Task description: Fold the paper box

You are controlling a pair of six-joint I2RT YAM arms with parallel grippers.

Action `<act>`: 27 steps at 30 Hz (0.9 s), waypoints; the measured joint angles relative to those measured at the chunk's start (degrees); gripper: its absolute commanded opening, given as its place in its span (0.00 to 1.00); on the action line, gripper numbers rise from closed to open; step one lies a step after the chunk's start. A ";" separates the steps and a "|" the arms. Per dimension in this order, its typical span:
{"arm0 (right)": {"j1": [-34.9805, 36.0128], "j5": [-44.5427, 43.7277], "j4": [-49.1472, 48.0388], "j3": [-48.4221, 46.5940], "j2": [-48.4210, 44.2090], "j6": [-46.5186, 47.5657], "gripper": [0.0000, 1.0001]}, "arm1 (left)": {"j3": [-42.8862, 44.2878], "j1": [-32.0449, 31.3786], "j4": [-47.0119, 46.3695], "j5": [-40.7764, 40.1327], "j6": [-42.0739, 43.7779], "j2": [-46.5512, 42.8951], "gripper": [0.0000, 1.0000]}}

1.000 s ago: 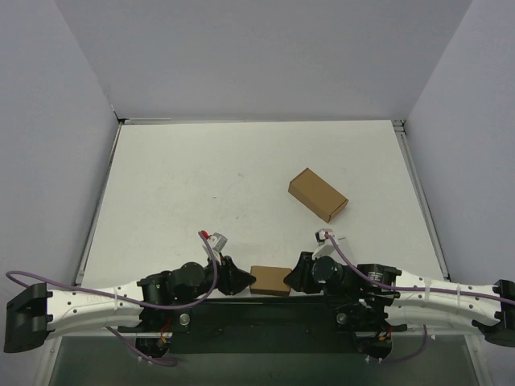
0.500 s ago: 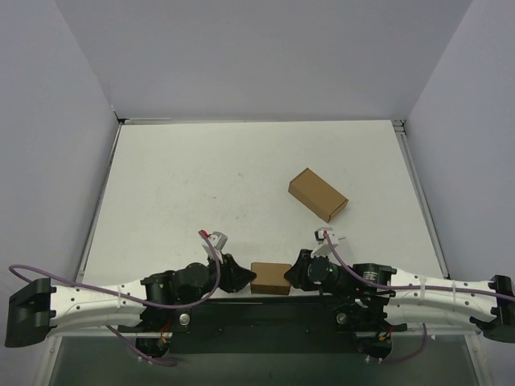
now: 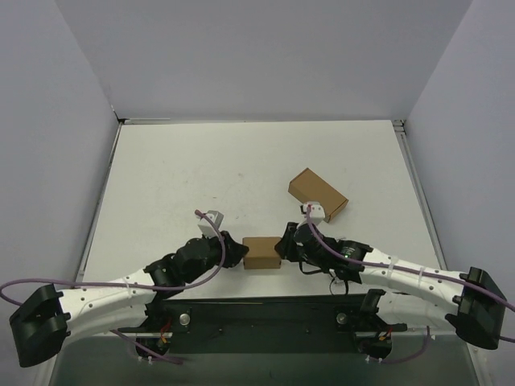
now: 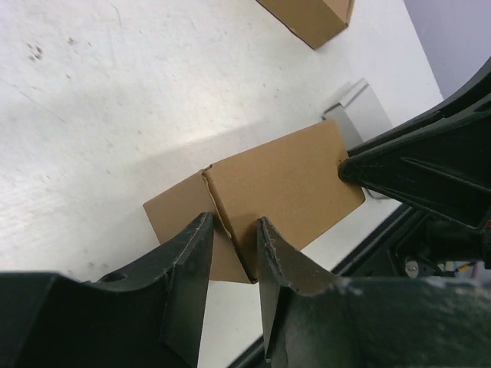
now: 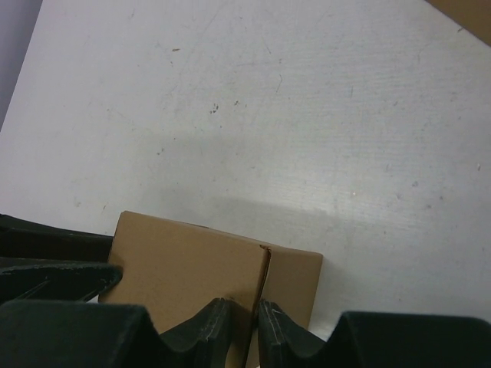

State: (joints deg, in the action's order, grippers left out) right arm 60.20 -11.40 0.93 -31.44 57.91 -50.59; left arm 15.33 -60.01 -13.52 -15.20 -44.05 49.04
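Even, diffuse overhead light renders the white desk bright and uniform. In both wrist views the paper box at the jaws casts a soft grey shadow beyond them; the dark jaws themselves look fairly sharp, with visible edges.

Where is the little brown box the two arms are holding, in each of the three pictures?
Top external: paper box low centre.
Left wrist: paper box mid-frame.
Right wrist: paper box at the bottom, left of centre.
Shared landmark: longer carton, at both wrist views' top edges.
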 measured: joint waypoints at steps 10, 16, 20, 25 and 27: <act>-3.89 1.99 -9.16 -2.56 7.61 12.94 0.21 | -0.17 5.16 -7.96 1.31 14.60 4.20 0.35; 5.31 -6.12 -11.28 2.01 2.73 16.37 0.23 | -8.39 -4.55 -15.13 -7.54 19.67 -3.13 0.38; 10.03 -8.98 -13.18 6.14 -1.11 15.13 0.31 | -10.58 -9.03 -15.87 -10.80 19.56 -5.88 0.43; 12.81 -8.17 -13.22 9.49 -4.26 11.69 0.50 | -12.24 -12.57 -13.53 -10.23 16.92 -7.26 0.56; 13.09 -7.06 -12.24 10.47 -4.76 10.67 0.56 | -12.41 -13.62 -11.43 -8.24 15.63 -7.15 0.59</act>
State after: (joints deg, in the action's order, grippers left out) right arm 73.30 -18.46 -11.31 -20.97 53.15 -39.92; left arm 2.92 -73.63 -24.95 -23.44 -28.42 41.89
